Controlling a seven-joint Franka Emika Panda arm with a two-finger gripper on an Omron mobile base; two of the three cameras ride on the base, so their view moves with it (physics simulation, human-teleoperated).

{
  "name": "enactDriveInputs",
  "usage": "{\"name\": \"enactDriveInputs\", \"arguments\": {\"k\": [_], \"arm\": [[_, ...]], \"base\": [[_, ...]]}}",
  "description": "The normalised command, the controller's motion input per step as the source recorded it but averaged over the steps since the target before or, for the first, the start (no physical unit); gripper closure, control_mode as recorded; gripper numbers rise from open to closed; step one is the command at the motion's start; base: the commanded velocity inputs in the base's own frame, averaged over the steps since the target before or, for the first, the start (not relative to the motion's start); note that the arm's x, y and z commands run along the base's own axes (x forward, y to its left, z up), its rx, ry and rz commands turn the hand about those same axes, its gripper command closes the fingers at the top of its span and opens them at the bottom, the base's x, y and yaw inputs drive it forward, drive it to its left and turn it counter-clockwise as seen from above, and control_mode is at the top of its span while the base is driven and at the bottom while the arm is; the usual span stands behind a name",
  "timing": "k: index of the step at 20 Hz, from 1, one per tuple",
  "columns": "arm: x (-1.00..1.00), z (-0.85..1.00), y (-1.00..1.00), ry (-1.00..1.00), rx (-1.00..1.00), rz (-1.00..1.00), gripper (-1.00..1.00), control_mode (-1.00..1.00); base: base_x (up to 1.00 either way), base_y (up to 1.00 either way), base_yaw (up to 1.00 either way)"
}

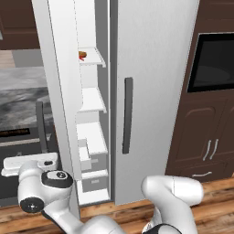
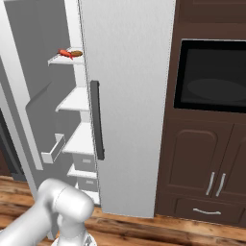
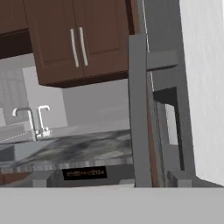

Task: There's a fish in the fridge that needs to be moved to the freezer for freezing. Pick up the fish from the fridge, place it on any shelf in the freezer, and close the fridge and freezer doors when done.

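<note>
The fish lies on the top white shelf of the freezer, upper left of the right base view, beside a small brown lump. The wide fridge door at frame centre appears shut, so the transfer looks done. The freezer door stands open at the left of the left base view. The end effector, jaws spread and holding nothing, sits low left by that door's dark bar handle. What seems left is closing it: the arm would need to get onto the door's outer face and push it round towards the fridge door
</note>
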Motion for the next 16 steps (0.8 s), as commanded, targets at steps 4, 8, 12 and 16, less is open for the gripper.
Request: {"name": "enactDriveInputs", "arguments": {"k": [4, 8, 12, 16], "arm": [[0.24, -0.14, 0.39, -0.06, 0.00, 0.00, -1.00, -1.00], [0.45, -0.10, 0.14, 0.00, 0.00, -0.05, -1.00, -1.00], [0.46, -0.14, 0.00, -0.03, 0.00, -0.09, -1.00, -1.00], [0.57, -0.19, 0.00, -0.03, 0.00, -0.10, -1.00, -1.00]], "base": [[0.00, 0.00, 0.00], [0.00, 0.00, 0.00], [0.00, 0.00, 0.00], [0.00, 0.00, 0.00]]}}
